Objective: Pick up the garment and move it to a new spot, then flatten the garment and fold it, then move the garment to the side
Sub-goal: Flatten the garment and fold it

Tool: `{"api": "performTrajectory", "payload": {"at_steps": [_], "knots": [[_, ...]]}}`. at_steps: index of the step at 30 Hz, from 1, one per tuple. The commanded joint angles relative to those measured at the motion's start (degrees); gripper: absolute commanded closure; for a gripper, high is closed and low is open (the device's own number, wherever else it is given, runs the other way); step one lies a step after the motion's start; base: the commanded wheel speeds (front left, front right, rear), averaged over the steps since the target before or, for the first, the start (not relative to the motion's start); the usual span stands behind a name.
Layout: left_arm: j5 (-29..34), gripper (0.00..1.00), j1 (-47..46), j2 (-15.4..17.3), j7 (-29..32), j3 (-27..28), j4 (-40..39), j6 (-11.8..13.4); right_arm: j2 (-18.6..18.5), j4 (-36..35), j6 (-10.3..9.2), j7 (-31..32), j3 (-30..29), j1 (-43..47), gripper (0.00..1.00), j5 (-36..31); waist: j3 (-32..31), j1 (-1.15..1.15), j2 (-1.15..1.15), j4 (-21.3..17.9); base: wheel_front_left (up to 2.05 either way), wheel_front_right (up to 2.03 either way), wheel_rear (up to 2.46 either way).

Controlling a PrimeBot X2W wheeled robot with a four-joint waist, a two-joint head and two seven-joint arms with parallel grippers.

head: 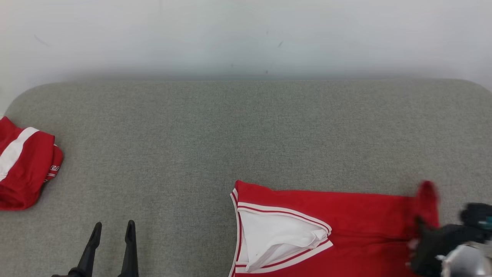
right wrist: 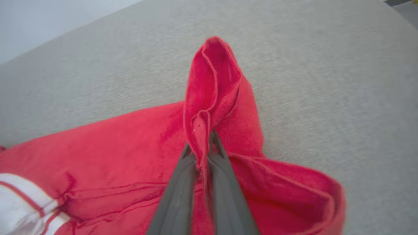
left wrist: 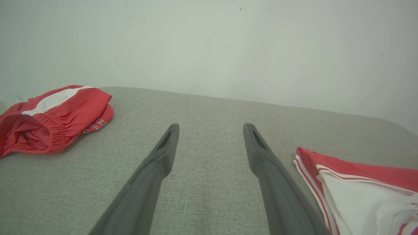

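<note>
Where the garment [right wrist: 130, 140] bunches, the right pincer [right wrist: 202, 147] clamps it, apparently lifted.

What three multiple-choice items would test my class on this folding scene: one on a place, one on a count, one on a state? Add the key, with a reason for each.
1. Where on the grey surface does the folded red bundle lie?
A. at its left edge
B. at its right edge
C. against the far wall

2. How many red cloth items lie on that surface?
A. one
B. two
C. four

3. What state is the right gripper in?
A. open above the cloth
B. shut on nothing
C. shut on a pinch of the red jersey

Key:
1 A: the head view shows the bundle at the far left.
2 B: only the bundle and the jersey are there.
3 C: the right wrist view shows the fingers closed with a raised fold of red cloth between them.
</note>
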Motion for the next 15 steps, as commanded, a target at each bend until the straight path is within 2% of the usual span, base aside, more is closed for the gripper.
{"api": "performTrajectory", "payload": {"at_steps": [1, 9, 15], "knots": [[-0.8, 0.00, -0.4, 0.0, 0.1, 0.0, 0.1, -0.1, 0.0, -1.1, -0.10, 0.3, 2.6, 1.1, 1.00, 1.3, -0.1, 0.00, 0.00, 0.1, 0.00, 0.00, 0.00], [-1.3, 0.00, -0.8, 0.2, 0.1, -0.5, 1.1, -0.4, 0.0, -6.4, -0.10, 1.7, 22.1, 4.1, 1.00, 8.0, -0.3, 0.00, 0.00, 0.6, 0.00, 0.00, 0.00], [-1.7, 0.00, -1.0, 0.4, -0.2, -0.8, 1.4, -0.4, 0.0, -6.1, -0.10, 2.1, 29.6, 2.0, 1.00, 8.8, -0.1, 0.00, 0.00, 1.3, 0.00, 0.00, 0.00]]}}
